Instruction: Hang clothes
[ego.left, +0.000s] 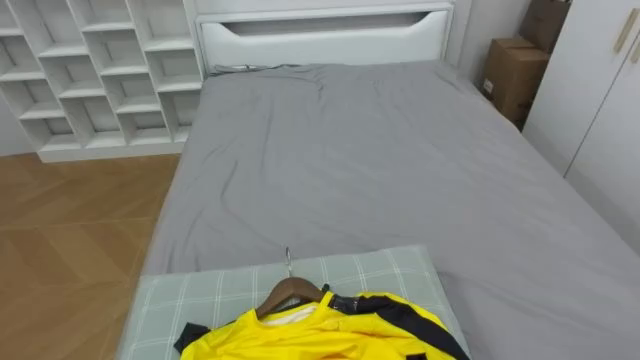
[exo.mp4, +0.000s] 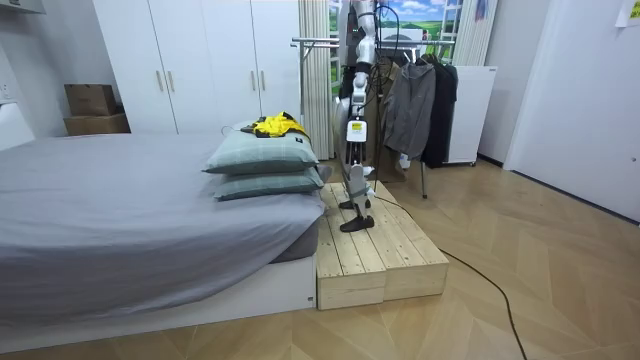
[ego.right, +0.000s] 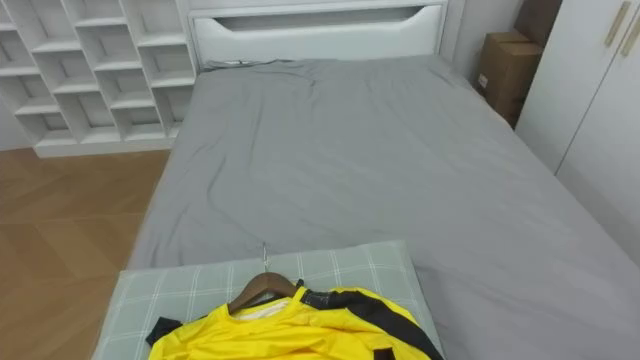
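- Yellow shirt (ego.left: 330, 330) w/ black trim lies on a wooden hanger (ego.left: 290, 292), hook pointing toward the headboard (ego.left: 320, 35). Both rest on the top one of the stacked green checked pillows (ego.left: 200, 295) at the foot of the bed (ego.left: 380, 170).
- Rest of the grey bedsheet is flat, w/ a few creases.
- Robot stands on a wooden platform (exo.mp4: 375, 255) at the bed's foot, facing the bed. The pillows sit on the mattress.
- Left hand (exo.mp4: 352, 128) hangs by the robot's side in the room view; can't tell if the fingers are apart or curled. It's well apart from the shirt.
- Clothes rack (exo.mp4: 320, 42) is right behind the robot, w/ dark garments (exo.mp4: 415, 105) hung on it.
- White shelf unit (ego.left: 100, 70) stands left of the bed; cardboard boxes (ego.left: 515, 75) and a white wardrobe (ego.left: 600, 100) stand to the right.
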